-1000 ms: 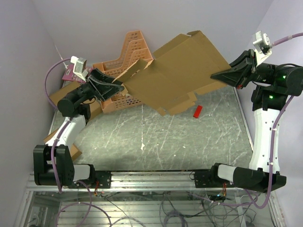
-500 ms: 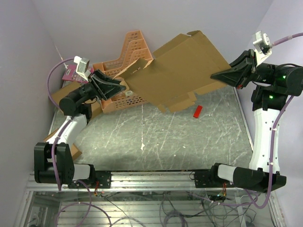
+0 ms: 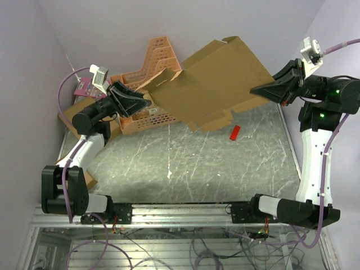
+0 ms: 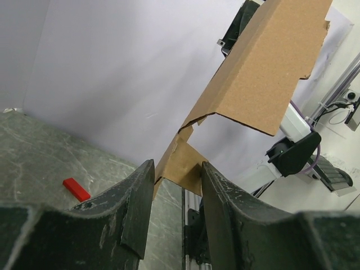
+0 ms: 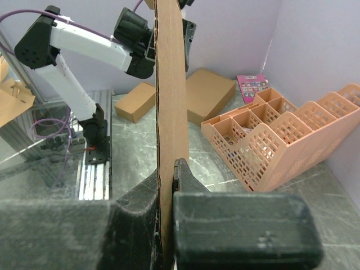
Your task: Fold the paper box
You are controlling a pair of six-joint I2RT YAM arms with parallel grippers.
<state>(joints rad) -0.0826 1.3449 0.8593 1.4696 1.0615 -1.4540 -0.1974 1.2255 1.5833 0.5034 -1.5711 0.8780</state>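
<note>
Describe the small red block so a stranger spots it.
On the grey marbled tabletop, look just nearer than the big brown cardboard sheet held in the air. A small red rectangular block lies there alone, the only red thing, far smaller than the orange plastic rack.

Room: plain pale lilac walls on three sides, back wall (image 3: 112, 22), left wall (image 3: 22, 84), right wall (image 3: 343, 22), no windows in view. Work surface is a grey-green marbled tabletop (image 3: 197, 169), lots of white scratches. Aluminium rail (image 3: 180, 211) runs along its near edge, with a clear panel (image 3: 140, 242) below it. Light is even and diffuse, with soft shadows only and some glare on the panel.
</note>
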